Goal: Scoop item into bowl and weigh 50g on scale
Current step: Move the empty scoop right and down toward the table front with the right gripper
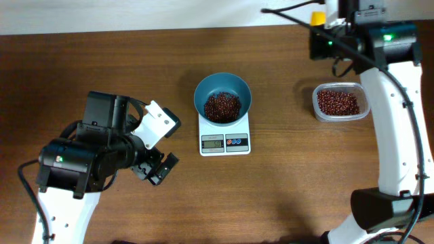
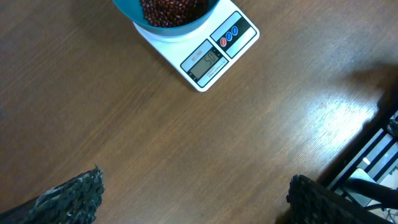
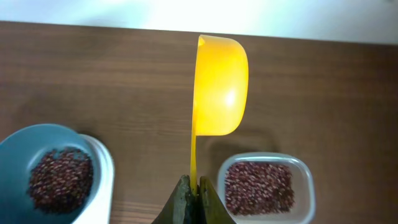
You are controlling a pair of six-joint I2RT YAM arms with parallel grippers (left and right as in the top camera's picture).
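Brown wood-grain table [image 1: 135,61] fills your overhead view, with a pale strip of wall along the far edge. At the middle sits the white scale [image 1: 225,141], and the blue bowl [image 1: 205,87] stands on its platform, covering most of it. You can see a heap of dark red beans [image 1: 222,107] in the bottom of the bowl. The scale's grey display [image 2: 205,62] faces the near edge and is lit with digits, but they are too small for you to read with any certainty.

Off to the right of the scale, well apart from it, is a clear plastic tub [image 1: 363,108] with more of the same beans [image 1: 338,102] inside.

Your left gripper [image 2: 196,196] hangs over bare wood to the left of the scale and nearer the front edge, its jaws spread wide and holding nothing; both dark fingertips [image 2: 78,193] show at the bottom corners of the wrist view.

Your right gripper [image 3: 194,202] is near the far right edge of the table, beyond the tub. Its jaws are pressed together on the thin handle of a yellow scoop [image 3: 217,87]. The scoop is turned on its edge, and you cannot see into its cup from any view.
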